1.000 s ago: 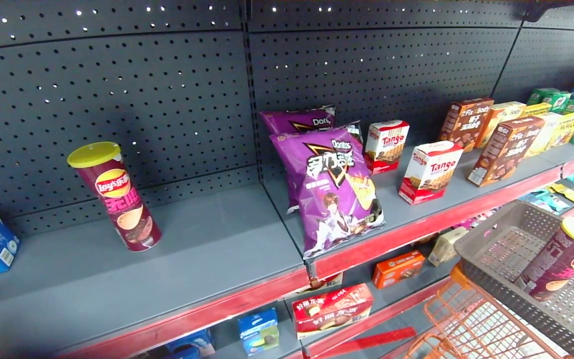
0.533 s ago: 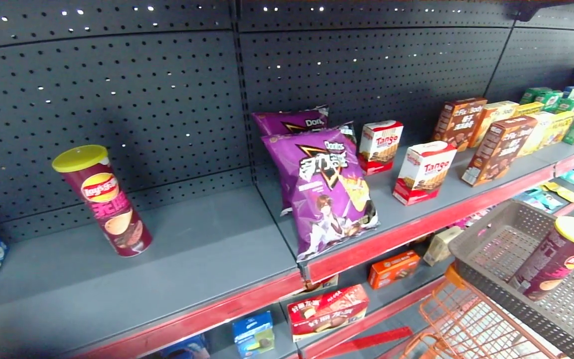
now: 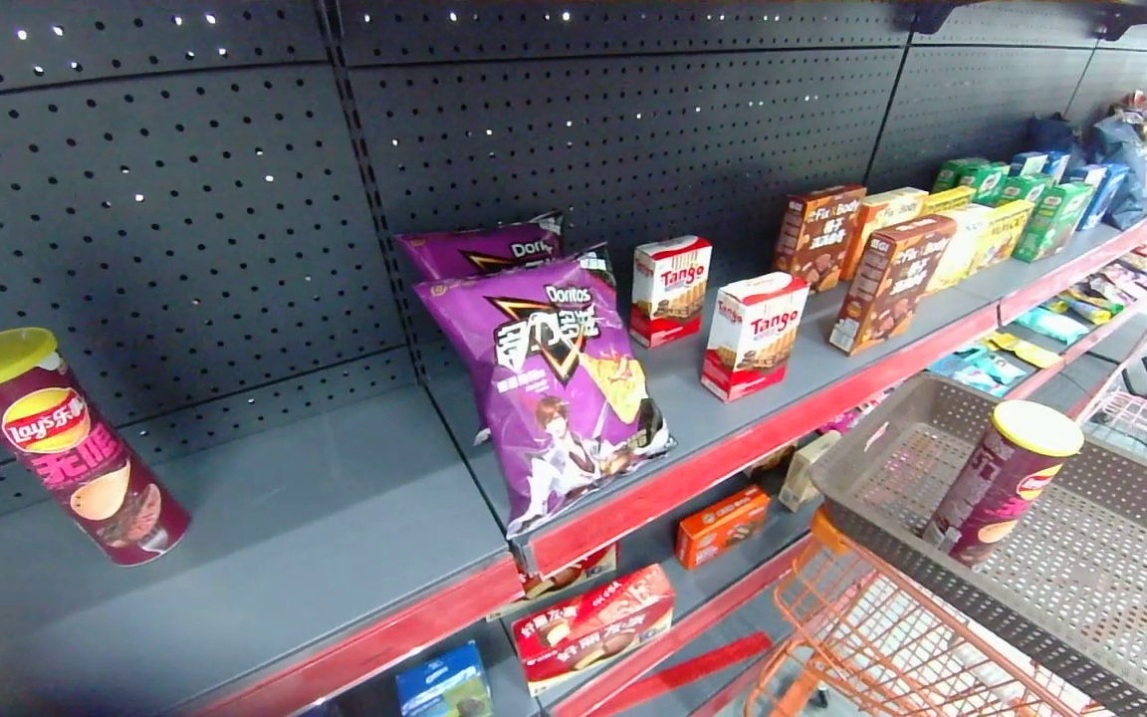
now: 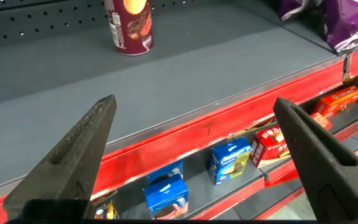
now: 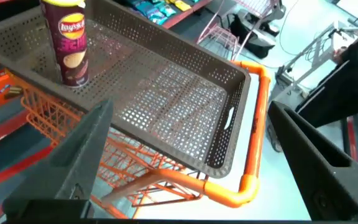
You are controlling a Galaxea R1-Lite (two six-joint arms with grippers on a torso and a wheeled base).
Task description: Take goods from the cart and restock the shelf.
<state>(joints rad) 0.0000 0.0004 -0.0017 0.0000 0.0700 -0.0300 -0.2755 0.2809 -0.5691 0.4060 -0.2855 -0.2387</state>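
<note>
**What the grippers look like up close**

Both ends seem to be the same hardware. The left gripper [image 4: 194,102] has two chunky fingers [image 4: 73,155] in matte dark grey, almost black. Each one is a long wedge, broad near the camera and narrowing to a blunt, squared-off tip. Flat faces, hard straight edges, slightly grainy surface. It looks like moulded or printed plastic, though I honestly can't tell the material from this close.

The right gripper [image 5: 190,106] matches it, with the same wedge fingers [image 5: 73,162]. One catches the light and reads mid-grey, while the other is nearly black. All four get darker towards the base.
</note>
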